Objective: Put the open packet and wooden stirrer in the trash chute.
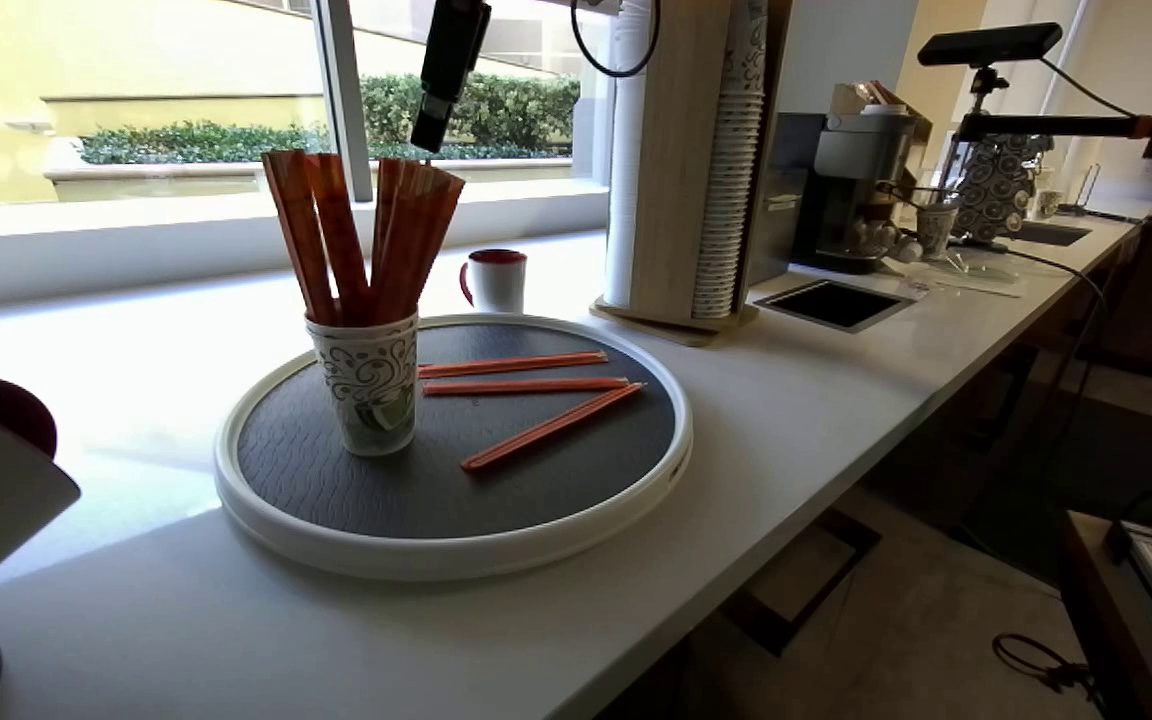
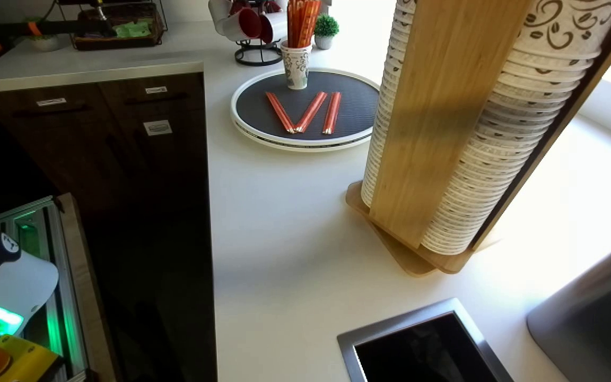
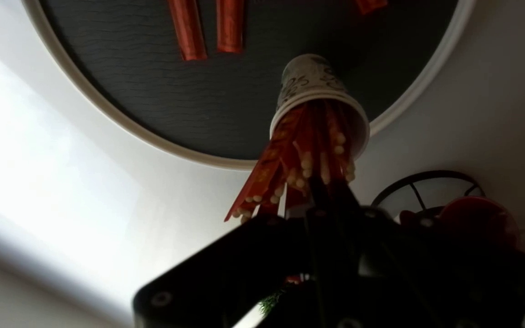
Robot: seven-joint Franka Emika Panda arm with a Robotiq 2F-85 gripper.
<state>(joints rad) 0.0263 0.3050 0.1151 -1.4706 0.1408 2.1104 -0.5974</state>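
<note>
Three long red-orange packets (image 1: 551, 430) lie on the round dark tray (image 1: 536, 500); in an exterior view pale tips show at the near ends of the packets (image 2: 311, 112). Which is the open packet, if any, cannot be told. A patterned paper cup (image 1: 371, 390) stands on the tray, holding several upright packets (image 3: 269, 164) with tan stick ends in their mouths. No wooden stirrer shows on its own. My gripper (image 1: 426, 145) points down just above the cup's packets; in the wrist view the gripper (image 3: 329, 180) overlaps them, its dark fingertips close together. The trash chute (image 2: 398, 324) is a metal-framed square hole in the counter.
A tall wooden cup holder (image 2: 443, 132) stands between tray and chute. Behind the tray is a white mug (image 1: 498, 283); a mug rack (image 2: 258, 55) and small plant (image 2: 326, 29) stand near the cup. A dark canister (image 2: 597, 313) is beside the chute.
</note>
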